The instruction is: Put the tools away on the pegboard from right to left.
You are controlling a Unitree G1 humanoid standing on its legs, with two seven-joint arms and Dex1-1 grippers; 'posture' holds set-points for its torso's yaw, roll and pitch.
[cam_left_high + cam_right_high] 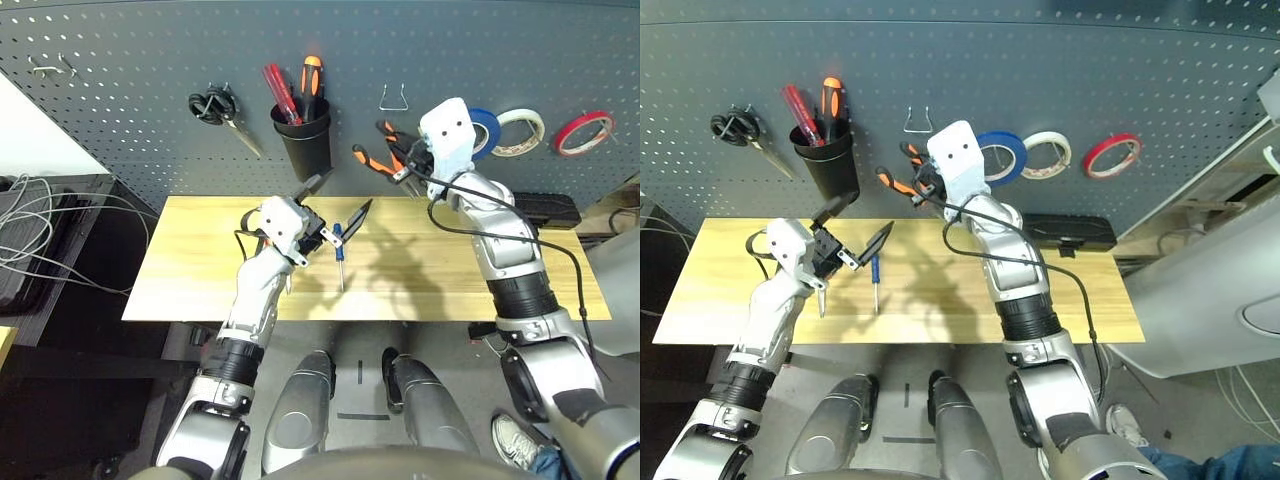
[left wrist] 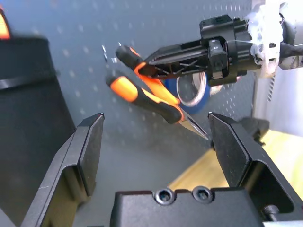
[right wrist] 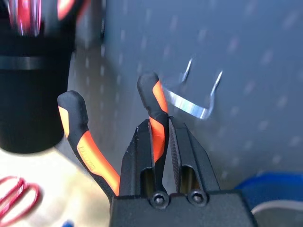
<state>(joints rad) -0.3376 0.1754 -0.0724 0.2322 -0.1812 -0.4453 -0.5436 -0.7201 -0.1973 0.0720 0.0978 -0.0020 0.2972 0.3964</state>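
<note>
In my left eye view, the pegboard (image 1: 440, 50) spans the upper part of the frame, with the pale wooden surface (image 1: 185, 290) across the middle. Lower right, I can see a person's shoe (image 1: 512, 440) on the floor. My left pincer (image 1: 349, 189) is spread wide with nothing between its fingers, near the frame's centre, above the surface and just below the black cup (image 1: 305, 155) at upper centre-left. That cup carries a red-handled tool (image 1: 281, 90) and an orange-and-black handle (image 1: 311, 78). A black case (image 1: 545, 210) sits right of centre, at the back edge of the surface.

My right pincer (image 3: 160, 120) is closed on one handle of the orange-and-black pliers (image 3: 97, 161), right of centre in the eye view, below an upright wire hook (image 1: 393, 107). The pliers' handles point up and their tips down, in front of the pegboard.

At upper right hang the blue tape ring (image 1: 484, 145), the white tape ring (image 1: 530, 143) and the red tape ring (image 1: 564, 141), left to right. Black-handled scissors (image 1: 213, 105) hang at upper left. The blue-handled screwdriver (image 1: 339, 247) lies on the surface near centre, handle toward the pegboard. In the right wrist view, I make out the red-handled scissors (image 3: 18, 201) at lower left, on the surface.
</note>
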